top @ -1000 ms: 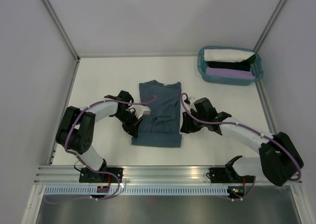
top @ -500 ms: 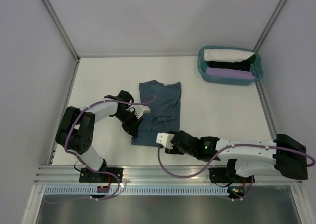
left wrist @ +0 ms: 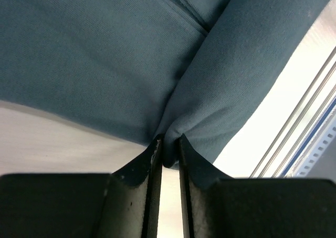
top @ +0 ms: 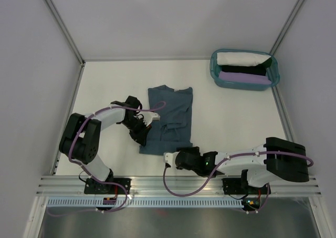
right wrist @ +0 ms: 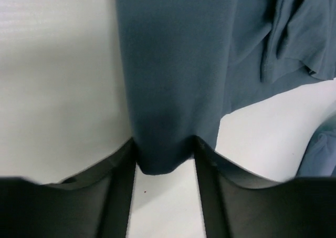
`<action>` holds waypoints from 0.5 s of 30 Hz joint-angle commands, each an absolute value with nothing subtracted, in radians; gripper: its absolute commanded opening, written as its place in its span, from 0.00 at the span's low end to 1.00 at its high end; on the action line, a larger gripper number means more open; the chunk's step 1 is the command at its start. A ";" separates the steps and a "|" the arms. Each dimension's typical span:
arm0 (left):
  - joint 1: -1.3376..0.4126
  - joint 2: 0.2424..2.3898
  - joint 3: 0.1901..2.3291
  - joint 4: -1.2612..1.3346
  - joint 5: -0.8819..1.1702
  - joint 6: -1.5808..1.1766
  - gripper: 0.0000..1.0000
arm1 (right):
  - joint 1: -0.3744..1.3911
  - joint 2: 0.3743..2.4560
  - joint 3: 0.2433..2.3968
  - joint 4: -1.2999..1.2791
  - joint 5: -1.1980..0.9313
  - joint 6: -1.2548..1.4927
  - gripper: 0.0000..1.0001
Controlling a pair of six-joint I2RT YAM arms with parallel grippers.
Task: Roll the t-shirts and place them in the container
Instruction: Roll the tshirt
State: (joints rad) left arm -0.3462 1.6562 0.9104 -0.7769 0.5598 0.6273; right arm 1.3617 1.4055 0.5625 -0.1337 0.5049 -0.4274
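A slate-blue t-shirt (top: 169, 117) lies folded flat in the middle of the table. My left gripper (top: 145, 129) is at its left edge. In the left wrist view its narrow jaws pinch a small fold of the blue t-shirt (left wrist: 220, 91), and the gripper (left wrist: 168, 153) is shut on it. My right gripper (top: 176, 154) sits low at the shirt's near edge. Seen from the right wrist, the gripper (right wrist: 164, 156) stands open, with a corner of the t-shirt (right wrist: 173, 80) lying between its fingertips. More t-shirts, white (top: 242, 58), black and lilac (top: 241, 76), lie bundled in the basket.
A teal plastic basket (top: 214, 70) stands at the far right corner. Grey walls close in the table on the left, back and right. An aluminium rail (top: 173, 183) runs along the near edge, beside both arm bases.
My right arm has swung from the shirt's right edge round to its near edge, folding back close to the rail. The left gripper has stayed at the left edge.
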 commanded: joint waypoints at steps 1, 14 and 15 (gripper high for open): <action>-0.344 1.629 0.922 -0.739 0.497 0.626 0.24 | 1.356 1.445 0.548 -0.127 0.532 -0.388 0.44; -0.345 1.320 0.969 -0.724 0.460 0.627 0.52 | 1.154 1.336 0.629 -0.245 0.131 -0.328 0.00; -0.354 1.260 0.974 -0.721 0.416 0.626 0.53 | 1.131 1.327 0.641 -0.252 0.094 -0.328 0.00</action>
State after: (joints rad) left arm -0.3466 1.3853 0.9295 -0.7593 0.4755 0.6231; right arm 1.1927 1.3823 0.5930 -0.1944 0.2871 -0.3519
